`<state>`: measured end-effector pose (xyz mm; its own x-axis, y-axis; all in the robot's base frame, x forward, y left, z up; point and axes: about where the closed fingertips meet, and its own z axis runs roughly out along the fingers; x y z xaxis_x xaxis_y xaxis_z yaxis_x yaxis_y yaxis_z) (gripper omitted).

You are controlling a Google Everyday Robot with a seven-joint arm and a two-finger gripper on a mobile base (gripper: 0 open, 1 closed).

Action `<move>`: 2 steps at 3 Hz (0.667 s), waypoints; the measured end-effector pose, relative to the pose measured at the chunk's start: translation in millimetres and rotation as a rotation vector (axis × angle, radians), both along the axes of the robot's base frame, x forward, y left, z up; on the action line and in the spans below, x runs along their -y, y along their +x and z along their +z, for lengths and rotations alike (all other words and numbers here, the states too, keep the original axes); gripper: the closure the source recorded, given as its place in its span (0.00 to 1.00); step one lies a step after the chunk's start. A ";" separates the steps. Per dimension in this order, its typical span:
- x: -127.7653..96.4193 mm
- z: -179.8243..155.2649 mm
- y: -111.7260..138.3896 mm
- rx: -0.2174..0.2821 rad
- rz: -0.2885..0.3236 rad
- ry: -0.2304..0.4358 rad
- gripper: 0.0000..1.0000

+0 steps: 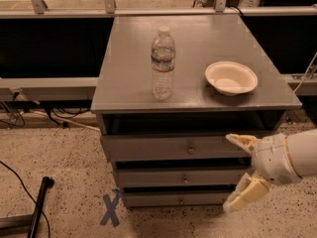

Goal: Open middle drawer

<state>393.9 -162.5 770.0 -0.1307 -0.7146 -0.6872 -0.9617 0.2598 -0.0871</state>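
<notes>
The grey cabinet has three drawer fronts stacked below its top. The middle drawer (178, 177) is a grey flat front with a small round knob (184, 179) at its centre, and it sits flush. The top drawer (173, 147) is above it and the bottom drawer (173, 200) below it. My gripper (237, 171) is at the right of the cabinet, level with the drawers, cream fingers (241, 142) spread wide apart and holding nothing. It is to the right of the knob and apart from it.
A clear water bottle (162, 63) and a white paper bowl (231, 77) stand on the cabinet top (198, 43). A blue tape X (110, 210) marks the speckled floor at front left. A black pole (38, 207) and cables lie at the left.
</notes>
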 end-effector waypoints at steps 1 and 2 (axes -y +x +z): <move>-3.6 -2.6 2.0 -0.016 -0.013 -0.091 0.00; -4.6 -34.0 -10.0 -0.019 -0.030 -0.149 0.00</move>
<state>383.9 -157.9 736.0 -0.1649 -0.8044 -0.5708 -0.9557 0.2735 -0.1092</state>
